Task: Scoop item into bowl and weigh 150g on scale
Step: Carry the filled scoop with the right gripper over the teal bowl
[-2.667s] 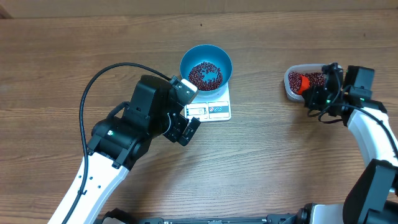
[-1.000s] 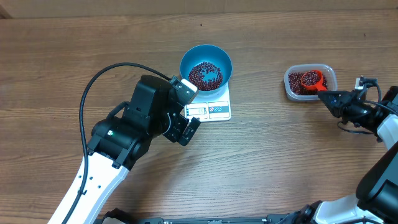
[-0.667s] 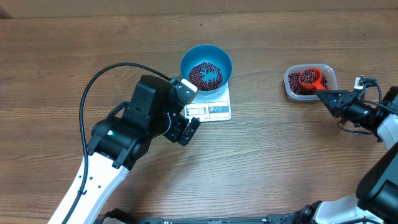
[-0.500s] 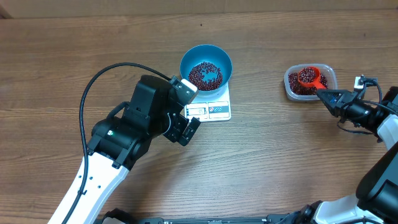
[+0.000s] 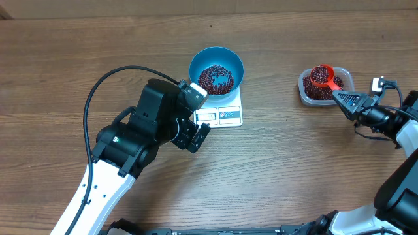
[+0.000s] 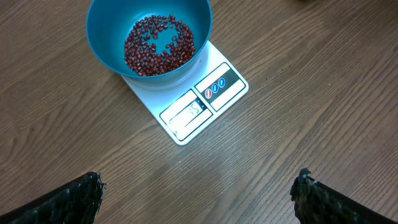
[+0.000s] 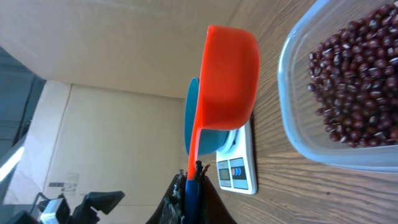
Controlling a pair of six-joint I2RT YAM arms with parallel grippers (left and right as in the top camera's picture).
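Right claw (image 5: 339, 96): pressed together on the thin handle of the orange-red scoop (image 5: 321, 75); in my wrist view the handle runs straight out from between my two dark fingers (image 7: 179, 198).
Scoop: its round cup faces up and holds dark beans; from overhead it sits over the upper-left part of the tub (image 5: 349, 81), and from my wrist its cup shows apart from the tub's rim.
Left claw (image 6: 198, 198): spread wide and holding nothing, with one dark fingertip at each lower corner of my wrist view and bare table (image 5: 294, 170) between them; it hovers just short of the scale's button end.
Bowl (image 5: 196, 65): round, deep, bright blue, standing on the far part of the scale.
Beans (image 6: 158, 46): a loose dark red-brown layer across the bowl's floor, with a small patch of blue showing through; more fill the tub.
Scale (image 6: 221, 99): flat, white, rectangular; its small display and buttons lie along the edge nearest my left claw, and the digits are too small to read.
Tub: clear plastic with rounded corners, well to the right of the scale, close to my right claw.
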